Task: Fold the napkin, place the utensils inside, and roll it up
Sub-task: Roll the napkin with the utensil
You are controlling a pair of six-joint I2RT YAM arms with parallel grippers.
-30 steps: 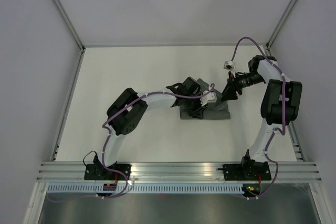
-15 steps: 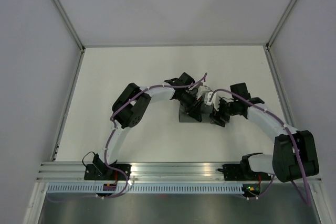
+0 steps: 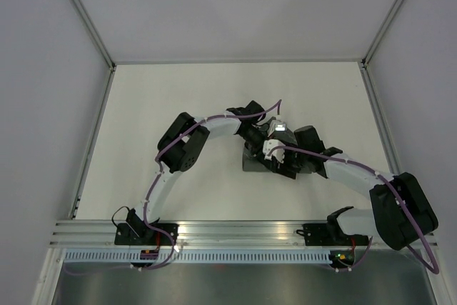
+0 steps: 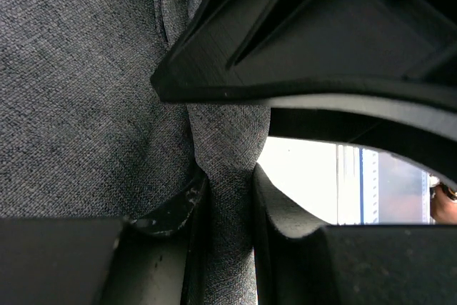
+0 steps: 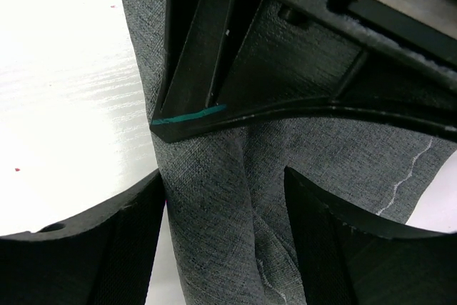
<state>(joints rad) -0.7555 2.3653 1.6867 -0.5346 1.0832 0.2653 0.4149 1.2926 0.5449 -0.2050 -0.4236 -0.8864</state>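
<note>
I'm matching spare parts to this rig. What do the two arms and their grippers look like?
Both the left arm and right arm have white links, bulky black joint housings and looping purple cables. The left gripper and right gripper have matte black fingers.

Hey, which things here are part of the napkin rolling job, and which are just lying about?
Job: napkin; left gripper pinching a fold of it; right gripper open over it. Utensils not visible.
Just there: table; aluminium rail.

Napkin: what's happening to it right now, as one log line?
napkin: bunched, creased | left gripper: shut on a napkin fold | right gripper: open, astride napkin
</note>
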